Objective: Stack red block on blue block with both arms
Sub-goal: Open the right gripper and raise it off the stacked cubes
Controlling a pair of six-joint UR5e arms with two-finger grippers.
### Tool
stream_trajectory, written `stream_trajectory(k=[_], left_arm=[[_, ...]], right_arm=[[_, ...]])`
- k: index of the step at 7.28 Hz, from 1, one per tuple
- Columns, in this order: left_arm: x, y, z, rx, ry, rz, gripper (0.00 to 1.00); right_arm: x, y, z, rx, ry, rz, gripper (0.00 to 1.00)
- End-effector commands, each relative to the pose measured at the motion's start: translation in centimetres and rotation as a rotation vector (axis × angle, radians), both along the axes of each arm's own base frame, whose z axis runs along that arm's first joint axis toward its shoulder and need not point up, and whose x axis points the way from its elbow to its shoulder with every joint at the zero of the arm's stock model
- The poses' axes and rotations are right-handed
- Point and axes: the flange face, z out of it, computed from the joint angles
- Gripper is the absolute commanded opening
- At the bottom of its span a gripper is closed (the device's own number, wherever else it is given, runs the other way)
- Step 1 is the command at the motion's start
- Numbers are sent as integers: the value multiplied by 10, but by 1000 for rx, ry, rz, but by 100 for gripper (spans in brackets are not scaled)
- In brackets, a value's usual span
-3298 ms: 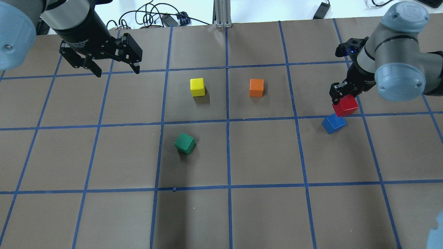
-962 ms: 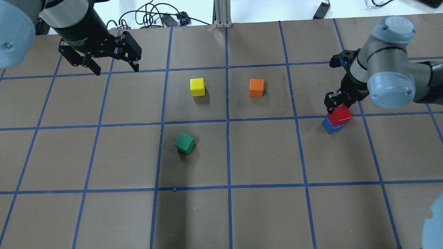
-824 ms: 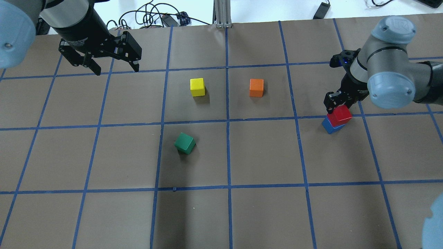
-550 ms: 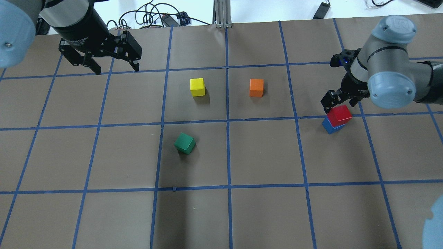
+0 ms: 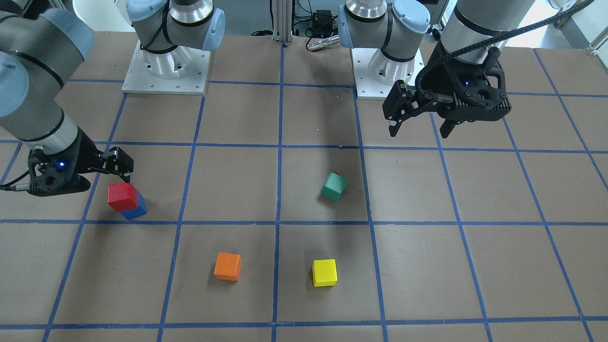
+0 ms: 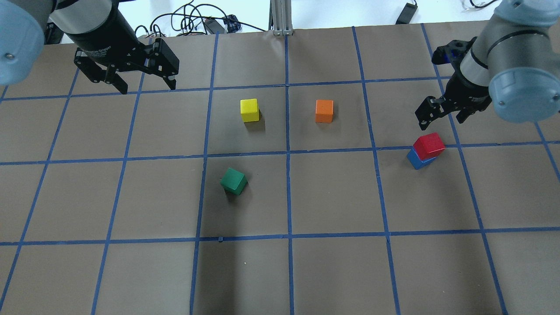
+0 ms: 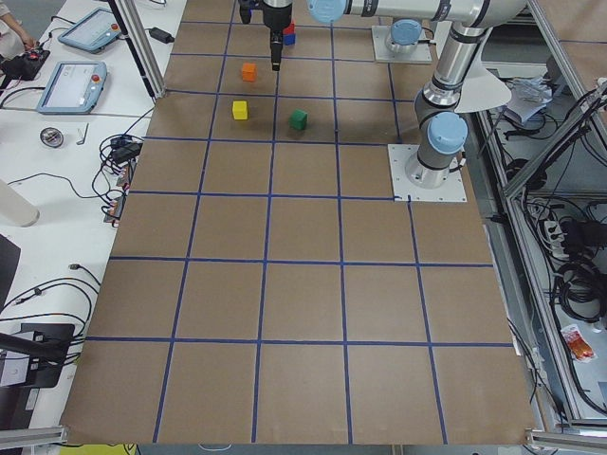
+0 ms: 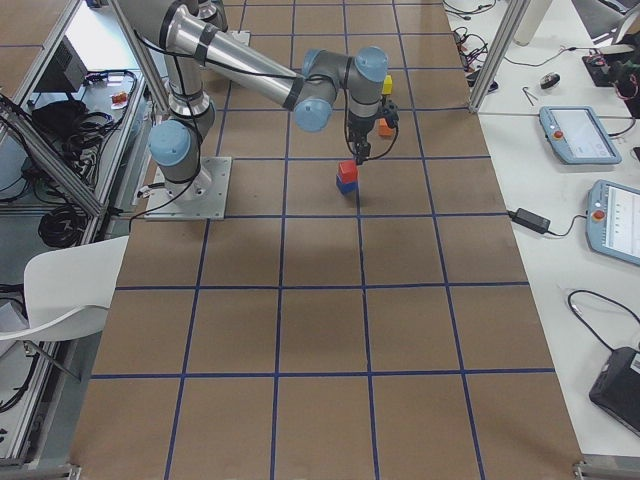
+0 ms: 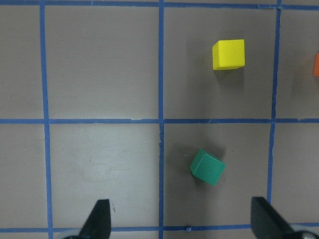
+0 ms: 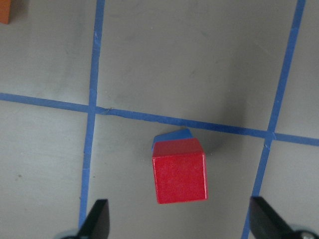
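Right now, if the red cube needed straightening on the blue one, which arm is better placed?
Right: the right gripper hangs open just above the red block, which sits on the blue block. The left gripper is far across the table.

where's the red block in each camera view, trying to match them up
Front-facing: the red block sits at mid-left.
Overhead: right side, about mid-height.
Exterior left: tiny, at the top edge near centre.
Exterior right: above centre.
Left wrist: not in it.
Right wrist: lower centre.
Shared landmark: the blue block directly under it, peeking out at one side.
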Motion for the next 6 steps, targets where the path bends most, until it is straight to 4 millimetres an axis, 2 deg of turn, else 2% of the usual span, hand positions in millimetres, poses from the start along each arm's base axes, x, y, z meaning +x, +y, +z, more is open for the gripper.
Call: stream_trajectory(k=[1, 2, 3, 4, 6], left_arm=[[0, 0, -1, 2, 0, 0, 100], [0, -1, -2, 5, 0, 0, 100], [0, -1, 0, 0, 1, 0, 100], [0, 0, -2, 3, 0, 0, 100], [0, 0, 0, 0, 0, 0, 100]], right_arm=[[36, 13, 74, -2, 4, -158, 100], [65, 15, 99, 2, 8, -246, 100], [89, 19, 102, 3, 7, -249, 100], [104, 24, 106, -1, 15, -221, 100], [101, 44, 118, 31, 25, -216, 100]])
